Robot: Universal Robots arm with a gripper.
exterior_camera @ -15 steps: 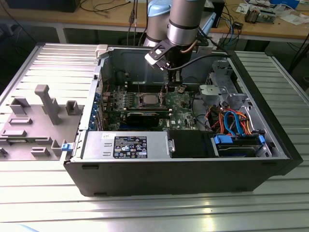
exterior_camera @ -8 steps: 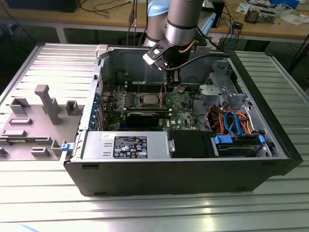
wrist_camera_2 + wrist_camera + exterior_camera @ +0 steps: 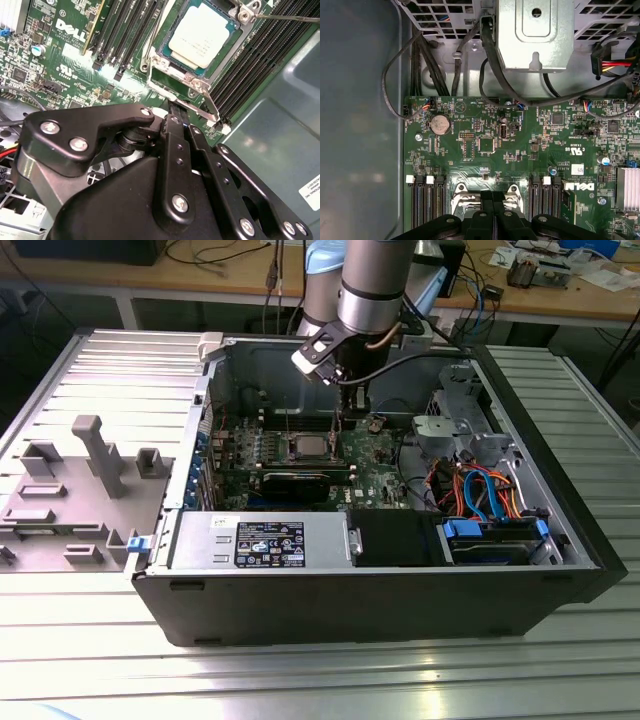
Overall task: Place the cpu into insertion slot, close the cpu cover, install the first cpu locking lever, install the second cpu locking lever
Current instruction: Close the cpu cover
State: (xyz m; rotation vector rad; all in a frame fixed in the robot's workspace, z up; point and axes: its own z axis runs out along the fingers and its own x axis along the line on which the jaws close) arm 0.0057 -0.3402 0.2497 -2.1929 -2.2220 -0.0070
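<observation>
The cpu (image 3: pixel 202 37), a square chip with a silver top, lies in the insertion slot (image 3: pixel 285 448) on the green motherboard. The silver cpu cover (image 3: pixel 170 67) stands open beside it. One thin locking lever (image 3: pixel 285 18) sticks out from the socket's far corner. The raised cover runs along the socket edge nearest my fingers. My gripper (image 3: pixel 175 107) is shut, its black tips right at that socket edge. Whether they touch the cover is hidden. In the exterior view my gripper (image 3: pixel 340 405) hangs to the right of the cpu (image 3: pixel 305 448) and a little behind it. The first wrist view shows my gripper (image 3: pixel 492 196) over the socket brackets.
Long black memory slots (image 3: pixel 130 35) flank the socket on both sides. A coin battery (image 3: pixel 440 125) and a metal drive cage (image 3: pixel 535 35) with cables lie beyond it. The case holds a power supply (image 3: pixel 260 540) and coloured cables (image 3: pixel 480 490). A grey fixture (image 3: pixel 80 480) stands at the exterior view's left.
</observation>
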